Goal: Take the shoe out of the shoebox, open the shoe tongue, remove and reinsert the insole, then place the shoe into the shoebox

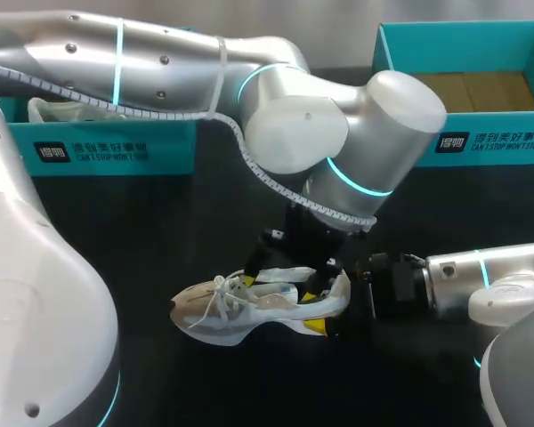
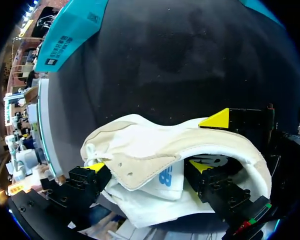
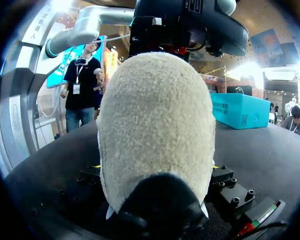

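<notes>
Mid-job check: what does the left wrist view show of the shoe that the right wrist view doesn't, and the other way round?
Only left wrist: the shoe from above, its beige tongue over white material inside, and one yellow fingertip of my right arm against the heel's side. Only right wrist: the beige heel end-on between the right jaws, which grip it from both sides, with my left arm above. Both: the shoe, the black table and a teal shoebox; whether it is the same box, I cannot tell.

Fuzzy suede-like shoe (image 3: 157,135) lies on a matt black table (image 1: 116,240).
</notes>
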Action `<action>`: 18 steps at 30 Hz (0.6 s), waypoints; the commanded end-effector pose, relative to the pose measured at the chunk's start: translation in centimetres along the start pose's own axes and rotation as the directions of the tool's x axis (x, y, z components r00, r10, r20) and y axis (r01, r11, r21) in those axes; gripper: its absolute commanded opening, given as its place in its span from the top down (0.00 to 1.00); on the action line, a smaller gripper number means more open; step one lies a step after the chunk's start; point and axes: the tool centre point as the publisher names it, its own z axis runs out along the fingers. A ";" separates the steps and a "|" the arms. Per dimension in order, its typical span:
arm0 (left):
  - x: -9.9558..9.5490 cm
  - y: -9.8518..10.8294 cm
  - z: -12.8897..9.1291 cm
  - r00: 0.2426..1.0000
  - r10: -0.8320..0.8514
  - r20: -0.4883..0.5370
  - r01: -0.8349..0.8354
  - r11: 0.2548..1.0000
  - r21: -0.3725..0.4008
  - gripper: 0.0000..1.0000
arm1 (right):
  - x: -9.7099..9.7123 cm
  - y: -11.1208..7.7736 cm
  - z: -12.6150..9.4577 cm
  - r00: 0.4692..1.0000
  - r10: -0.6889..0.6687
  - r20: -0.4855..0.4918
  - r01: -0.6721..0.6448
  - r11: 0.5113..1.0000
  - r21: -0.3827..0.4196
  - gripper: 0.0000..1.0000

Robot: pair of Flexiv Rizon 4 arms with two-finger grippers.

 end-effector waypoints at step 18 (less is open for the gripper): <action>-1.8 0.4 0.5 0.815 -0.566 0.125 0.574 0.819 -0.032 0.00 | 0.0 0.1 0.1 1.000 0.001 0.001 -0.001 1.000 0.004 1.00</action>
